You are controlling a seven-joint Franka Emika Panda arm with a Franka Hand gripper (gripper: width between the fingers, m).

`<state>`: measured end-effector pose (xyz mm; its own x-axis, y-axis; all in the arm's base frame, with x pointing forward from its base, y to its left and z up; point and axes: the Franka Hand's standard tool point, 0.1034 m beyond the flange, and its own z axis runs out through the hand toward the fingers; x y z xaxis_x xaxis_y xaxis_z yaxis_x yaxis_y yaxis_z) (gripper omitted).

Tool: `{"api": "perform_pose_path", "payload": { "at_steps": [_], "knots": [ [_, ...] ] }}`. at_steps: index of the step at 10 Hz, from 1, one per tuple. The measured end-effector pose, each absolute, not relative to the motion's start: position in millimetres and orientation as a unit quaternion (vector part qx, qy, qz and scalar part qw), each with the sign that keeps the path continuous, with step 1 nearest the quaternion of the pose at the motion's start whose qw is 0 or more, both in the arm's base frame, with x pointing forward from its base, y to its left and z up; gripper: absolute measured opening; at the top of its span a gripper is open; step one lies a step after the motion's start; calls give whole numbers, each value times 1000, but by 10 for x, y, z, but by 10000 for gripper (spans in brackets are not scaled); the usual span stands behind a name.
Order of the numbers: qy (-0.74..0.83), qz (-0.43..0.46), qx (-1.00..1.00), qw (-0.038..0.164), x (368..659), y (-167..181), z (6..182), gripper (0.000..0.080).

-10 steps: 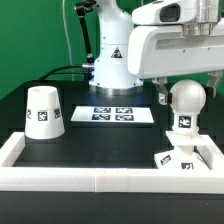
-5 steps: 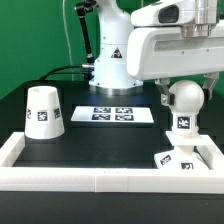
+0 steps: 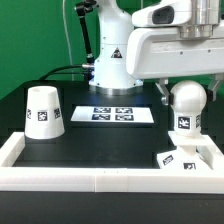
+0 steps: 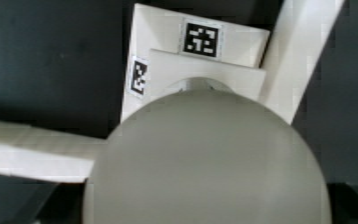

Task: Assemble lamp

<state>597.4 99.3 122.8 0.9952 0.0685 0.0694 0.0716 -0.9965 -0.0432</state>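
Note:
My gripper [image 3: 186, 93] is shut on the ball top of the bulb [image 3: 186, 103] and holds it upright at the exterior view's right. The tagged stem [image 3: 183, 124] sits in the flat square base [image 3: 178, 158], which lies in the right corner of the white frame. In the wrist view the bulb [image 4: 202, 150] fills most of the picture between the dark fingers [image 4: 12, 205]. The base [image 4: 197, 45] shows beyond it with its tags. The cone shade [image 3: 43, 111] stands upright at the exterior view's left, apart from the gripper.
The marker board [image 3: 113, 114] lies flat at mid table in front of the robot's pedestal [image 3: 112, 62]. A raised white frame wall [image 3: 100, 180] runs along the front and both sides. A black cable [image 3: 62, 72] curves behind the shade.
The gripper has closed on the bulb and begun to turn it; the bulb and the base shift very slightly sideways together and stay at about the same height.

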Motion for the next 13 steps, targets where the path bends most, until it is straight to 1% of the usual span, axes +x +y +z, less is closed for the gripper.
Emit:
{"api": "perform_pose_path", "payload": {
  "at_steps": [3,9,13],
  "knots": [
    [133,-28,-990,27,5981,977,1219,578],
    [296,-25,-954,38,5995,967,1219,579],
    [498,0,-865,61,5988,966,1206,579]
  ]
}}
